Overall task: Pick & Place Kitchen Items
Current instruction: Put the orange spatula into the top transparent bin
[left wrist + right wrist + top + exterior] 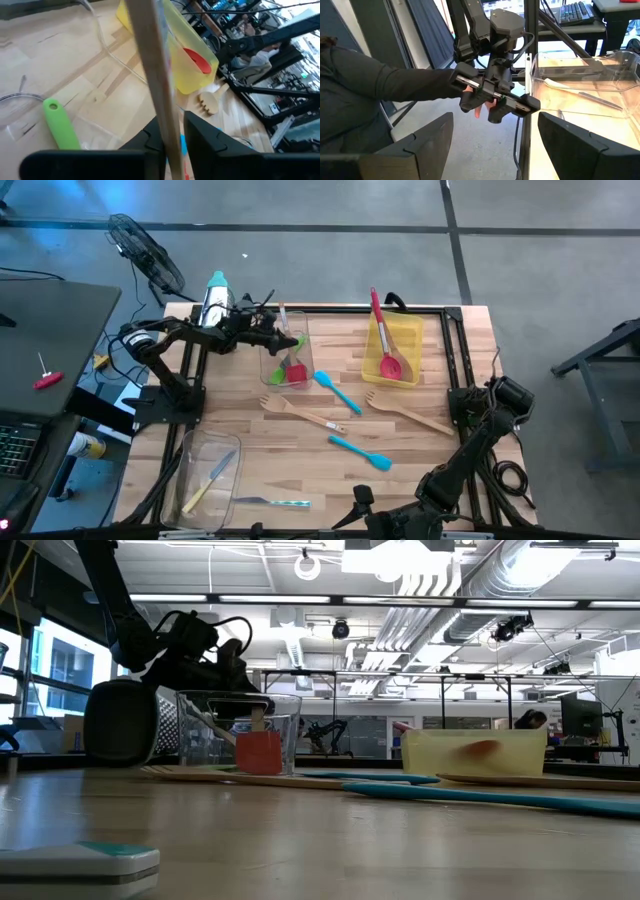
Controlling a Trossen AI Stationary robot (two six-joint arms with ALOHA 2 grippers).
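Wood: left gripper [172, 145] jaws pinch a slim pale handle [152, 75] over the clear bin [288, 352]; right jaws wide.

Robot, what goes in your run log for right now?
left gripper: over clear bin, wooden handle between jaws | right gripper: open, parked off table

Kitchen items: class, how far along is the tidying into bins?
Done: red spoon in yellow bin; utensils in both clear bins. In hand: left gripper at a wooden handle over one. Left on the table: wooden forks, blue spatulas, knife. Right gripper waits, open.
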